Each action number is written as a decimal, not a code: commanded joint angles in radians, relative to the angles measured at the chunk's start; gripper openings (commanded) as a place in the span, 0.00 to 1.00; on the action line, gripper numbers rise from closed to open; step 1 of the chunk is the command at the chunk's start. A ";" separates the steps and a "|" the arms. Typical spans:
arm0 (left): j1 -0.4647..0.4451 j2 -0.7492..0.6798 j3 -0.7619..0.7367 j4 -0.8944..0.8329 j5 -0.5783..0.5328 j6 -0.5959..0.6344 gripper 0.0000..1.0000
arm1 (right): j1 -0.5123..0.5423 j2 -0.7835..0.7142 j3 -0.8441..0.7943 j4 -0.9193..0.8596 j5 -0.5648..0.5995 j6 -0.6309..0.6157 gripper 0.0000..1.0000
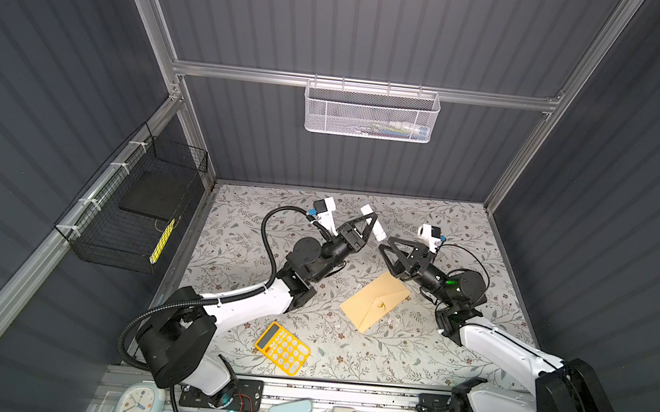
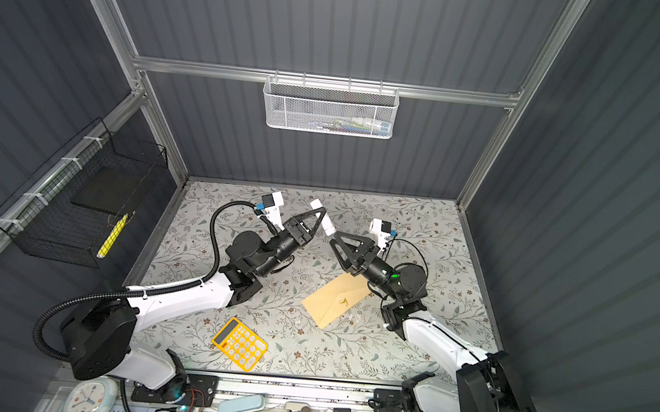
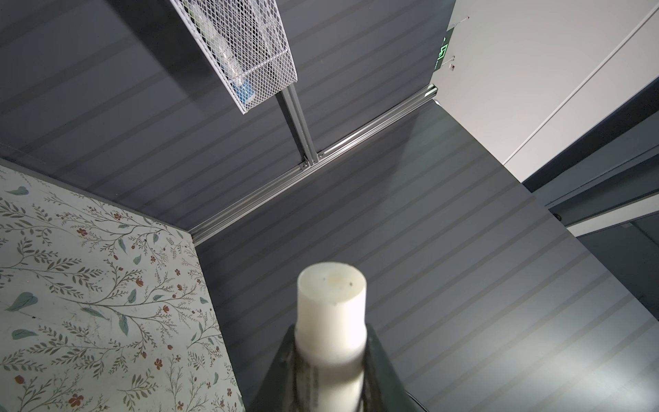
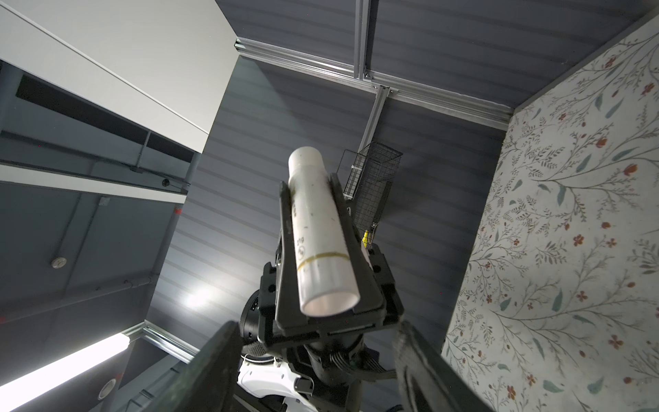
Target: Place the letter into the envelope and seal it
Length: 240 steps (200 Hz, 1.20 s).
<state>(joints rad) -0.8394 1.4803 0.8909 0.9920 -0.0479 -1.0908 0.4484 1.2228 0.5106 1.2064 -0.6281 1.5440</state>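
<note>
The tan envelope [image 1: 372, 303] [image 2: 333, 301] lies flat on the floral table, flap side up, with a small gold mark on it. The letter is out of view. Raised above the table behind the envelope, my left gripper [image 1: 372, 220] [image 2: 322, 214] [image 3: 330, 331] is shut on a white glue-stick tube [image 1: 374, 223] [image 3: 331, 306] [image 4: 321, 232]. My right gripper [image 1: 385, 256] [image 2: 338, 254] [image 4: 315, 326] faces it from the right. Its jaws are open with nothing between them, just below the tube's lower end.
A yellow calculator [image 1: 282, 348] [image 2: 239, 344] lies near the table's front, left of the envelope. A white mesh basket [image 1: 369, 113] hangs on the back wall and a black wire basket [image 1: 131, 211] on the left wall. A clock [image 1: 136, 404] sits by the front rail.
</note>
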 commanded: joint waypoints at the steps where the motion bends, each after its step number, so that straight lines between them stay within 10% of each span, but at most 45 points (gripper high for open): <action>1: -0.007 0.012 0.033 0.042 0.008 0.020 0.00 | 0.014 0.009 0.042 0.054 0.001 -0.009 0.67; 240: -0.009 -0.001 0.000 0.056 -0.001 0.003 0.00 | 0.017 0.020 0.048 0.028 0.059 -0.029 0.48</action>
<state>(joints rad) -0.8436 1.4937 0.8906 1.0111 -0.0483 -1.0916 0.4690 1.2594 0.5388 1.2129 -0.5812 1.5276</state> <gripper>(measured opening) 0.269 0.485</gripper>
